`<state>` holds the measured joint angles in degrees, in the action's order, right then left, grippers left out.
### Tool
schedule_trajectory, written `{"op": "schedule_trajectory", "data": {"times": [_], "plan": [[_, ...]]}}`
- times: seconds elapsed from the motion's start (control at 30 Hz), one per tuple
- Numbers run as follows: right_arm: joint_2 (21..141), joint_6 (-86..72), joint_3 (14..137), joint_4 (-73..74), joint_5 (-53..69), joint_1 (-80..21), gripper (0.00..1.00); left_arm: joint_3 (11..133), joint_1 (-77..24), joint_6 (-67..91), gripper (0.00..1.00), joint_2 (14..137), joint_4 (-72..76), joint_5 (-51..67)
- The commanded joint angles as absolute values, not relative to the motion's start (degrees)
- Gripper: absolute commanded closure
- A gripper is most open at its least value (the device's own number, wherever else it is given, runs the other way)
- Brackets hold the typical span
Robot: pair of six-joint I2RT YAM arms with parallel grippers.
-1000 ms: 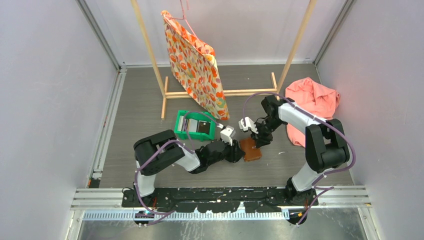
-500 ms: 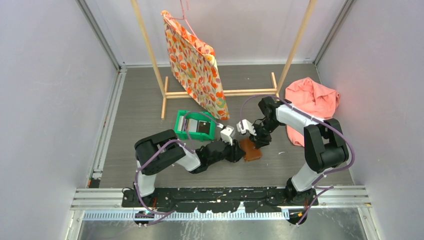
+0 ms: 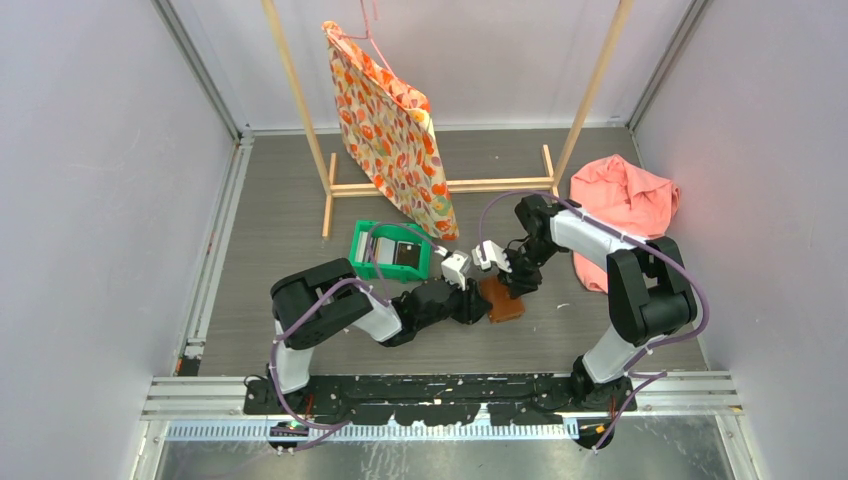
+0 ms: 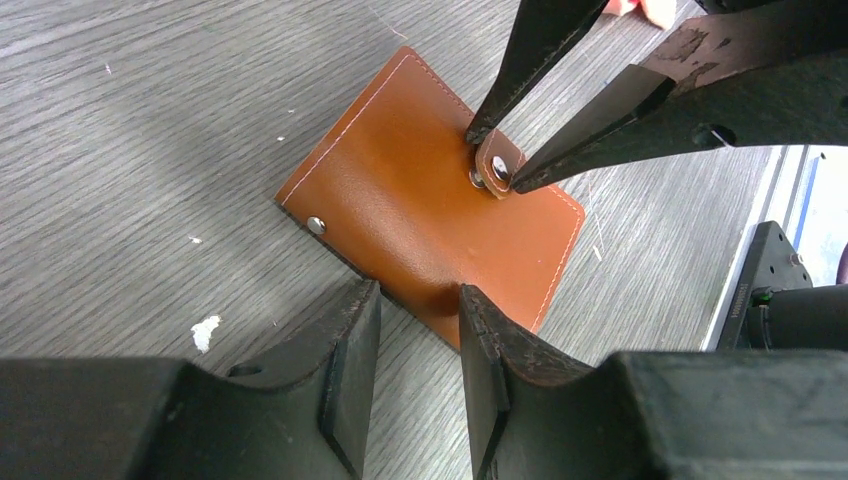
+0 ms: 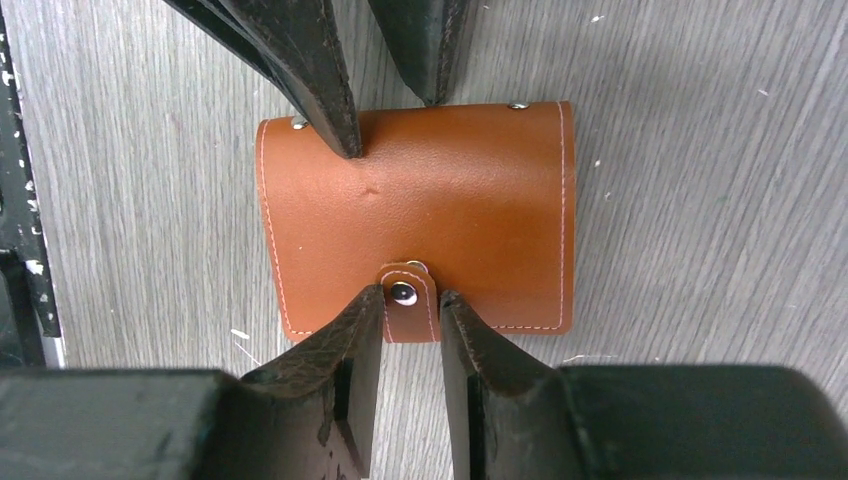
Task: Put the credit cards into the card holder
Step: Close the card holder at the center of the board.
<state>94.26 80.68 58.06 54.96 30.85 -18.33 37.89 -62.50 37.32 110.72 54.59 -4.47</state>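
Grey wood-grain tabletop [image 3: 280, 250]. Brown leather snap wallet [image 3: 503, 302] lies flat, closed. Green plastic bin [image 3: 360, 250], pink cloth [image 3: 625, 200], wooden rack [image 3: 440, 186] nearby.

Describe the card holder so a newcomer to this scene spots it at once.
From the wooden clothes rack holding a floral bag, come toward the arms past the green plastic bin. The flat brown leather wallet lies closed on the grey table where the left gripper and right gripper meet. It alone is brown leather, with a snap tab.
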Motion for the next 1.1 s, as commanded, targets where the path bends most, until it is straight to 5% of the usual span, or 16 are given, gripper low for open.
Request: {"op": "schedule_trajectory", "data": {"times": [0.0, 0.4, 1.07], "plan": [[95.4, 81.7, 56.6, 53.2, 26.8, -19.8, 0.69, 38.4, -62.2, 36.7, 0.64, 112.7, 52.1, -4.1], [95.1, 82.1, 58.5, 55.9, 29.1, -21.1, 0.95, 38.5, -62.1, 36.9, 0.64, 113.3, 52.4, -3.8], [95.6, 80.0, 60.1, 56.2, 31.3, -23.0, 0.96, 39.4, -62.0, 37.2, 0.65, 114.3, 52.3, -2.9]]}}
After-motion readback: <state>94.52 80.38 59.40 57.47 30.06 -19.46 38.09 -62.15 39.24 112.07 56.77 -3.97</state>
